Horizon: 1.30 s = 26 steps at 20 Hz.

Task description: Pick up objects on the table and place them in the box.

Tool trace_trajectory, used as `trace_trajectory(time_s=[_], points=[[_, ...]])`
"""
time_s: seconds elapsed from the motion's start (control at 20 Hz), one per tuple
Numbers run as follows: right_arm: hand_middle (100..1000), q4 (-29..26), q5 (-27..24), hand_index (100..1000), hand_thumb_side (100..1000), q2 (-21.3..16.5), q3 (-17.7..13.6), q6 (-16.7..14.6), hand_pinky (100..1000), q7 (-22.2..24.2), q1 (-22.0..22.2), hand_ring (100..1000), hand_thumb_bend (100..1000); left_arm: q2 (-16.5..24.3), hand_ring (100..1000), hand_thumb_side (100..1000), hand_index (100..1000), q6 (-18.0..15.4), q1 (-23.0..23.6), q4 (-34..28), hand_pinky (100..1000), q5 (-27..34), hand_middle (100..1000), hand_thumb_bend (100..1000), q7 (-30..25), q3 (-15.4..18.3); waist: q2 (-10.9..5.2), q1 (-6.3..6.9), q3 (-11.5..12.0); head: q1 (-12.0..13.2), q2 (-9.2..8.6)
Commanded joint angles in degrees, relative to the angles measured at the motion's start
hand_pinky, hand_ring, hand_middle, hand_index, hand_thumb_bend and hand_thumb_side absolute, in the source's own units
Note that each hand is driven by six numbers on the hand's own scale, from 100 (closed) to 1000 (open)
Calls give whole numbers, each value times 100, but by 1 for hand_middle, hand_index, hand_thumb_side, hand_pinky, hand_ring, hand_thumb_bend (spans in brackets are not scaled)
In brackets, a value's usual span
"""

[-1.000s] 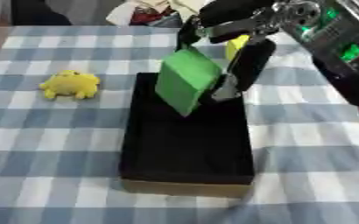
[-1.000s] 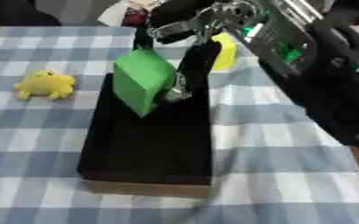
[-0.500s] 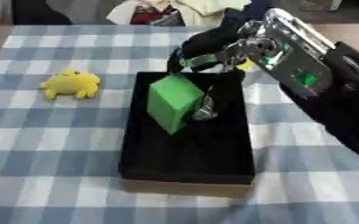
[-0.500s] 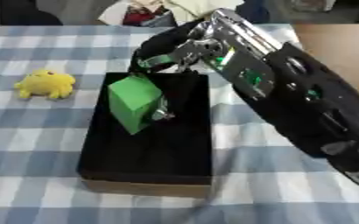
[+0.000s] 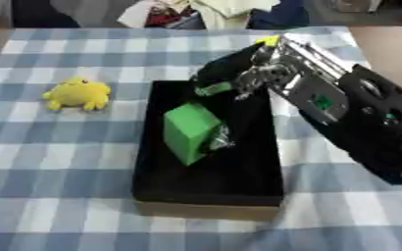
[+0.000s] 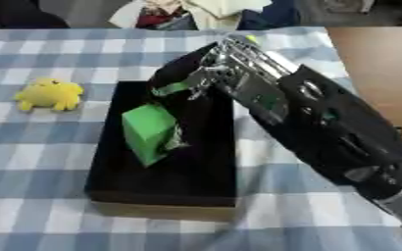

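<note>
- Lowered since a second ago, the green block (image 5: pixel 190 131) now sits down inside the black box (image 5: pixel 249 171), tilted on an edge, where before it was held up above the box's far end.
- Within the box the block lies toward the left wall, about midway along its length.
- Reaching in from the right over the box's far end, the right hand (image 5: pixel 226 86) has come down with the block; its fingers (image 5: pixel 219 140) run down the block's right side and touch it, curled against it, so the hand is closed on the block.
- Behind the hand, the black and silver forearm (image 5: pixel 350 112) crosses the box's right rim and runs off toward the lower right.
- Well to the left of the box, a yellow plush toy (image 5: pixel 77 93) lies on the blue and white checked tablecloth (image 5: pixel 59 186), in the same place as earlier.
- Just beyond the box's far right corner, a bit of something yellow (image 5: pixel 268 40) shows behind the hand.
- Past the far edge of the cloth lies a heap of clothing (image 5: pixel 196 11).
</note>
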Motion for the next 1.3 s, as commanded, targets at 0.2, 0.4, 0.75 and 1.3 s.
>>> trace_trajectory(time_s=[0.2, 0.4, 0.75, 1.3], points=[[874, -83, 366, 902, 739, -123, -49, -397, 926, 51, -118, 943, 137, 85, 678, 884, 830, 1, -33, -92, 573, -4, 674, 100, -14, 27, -100, 11, -6, -4, -16], [912, -69, 820, 937, 829, -163, -57, -620, 955, 51, -120, 974, 320, 85, 678, 882, 830, 0, -28, -92, 573, -8, 674, 100, -17, 29, -105, 12, -7, -2, -32], [948, 71, 1465, 967, 982, -189, -81, -1052, 981, 51, -126, 1000, 650, 82, 678, 878, 830, 2, -21, -92, 573, -12, 673, 100, -24, 31, -105, 18, -13, -10, -36], [934, -180, 768, 963, 1000, -265, -165, -947, 977, 51, -184, 994, 589, 85, 680, 876, 829, 19, -26, -92, 573, -13, 674, 100, -41, 34, -119, 15, -25, -12, -45]])
